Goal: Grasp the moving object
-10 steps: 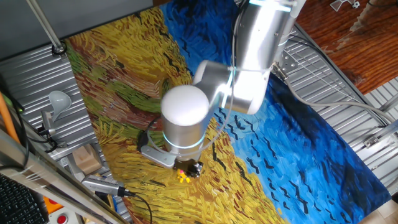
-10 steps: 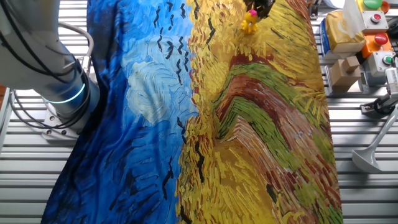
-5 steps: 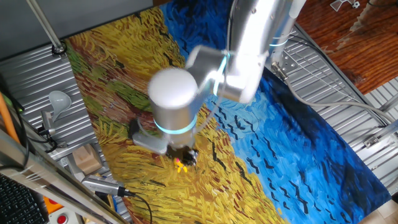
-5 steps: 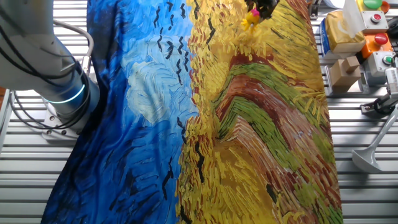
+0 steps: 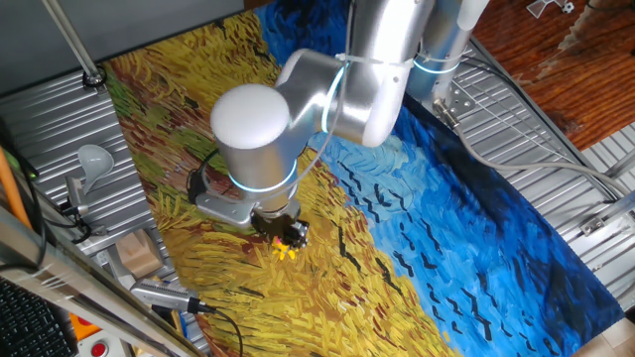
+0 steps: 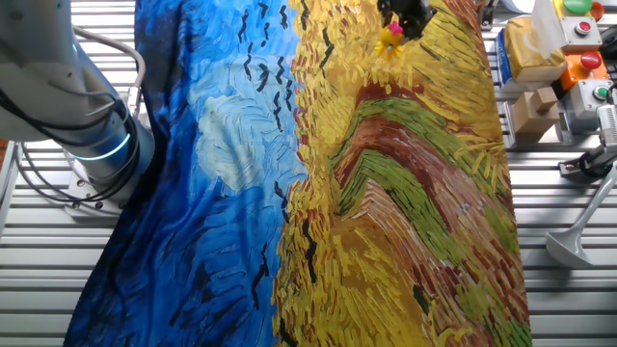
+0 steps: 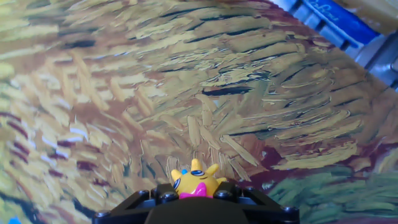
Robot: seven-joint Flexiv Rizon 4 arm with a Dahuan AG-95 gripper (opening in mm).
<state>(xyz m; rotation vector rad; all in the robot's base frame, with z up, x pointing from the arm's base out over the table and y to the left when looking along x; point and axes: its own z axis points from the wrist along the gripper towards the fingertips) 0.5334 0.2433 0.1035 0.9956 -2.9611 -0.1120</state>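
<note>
The tiny pink-topped, yellow spiky-legged toy (image 7: 195,184) appears clamped between the black two-finger gripper (image 7: 196,200); being seized only at its edge, it could be dropped onto the painted cloth (image 7: 186,93).

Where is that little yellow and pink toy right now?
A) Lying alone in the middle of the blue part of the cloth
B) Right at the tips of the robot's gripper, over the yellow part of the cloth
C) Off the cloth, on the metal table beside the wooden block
B: the toy sits right at the gripper, above the cloth's yellow brushstrokes.
</note>
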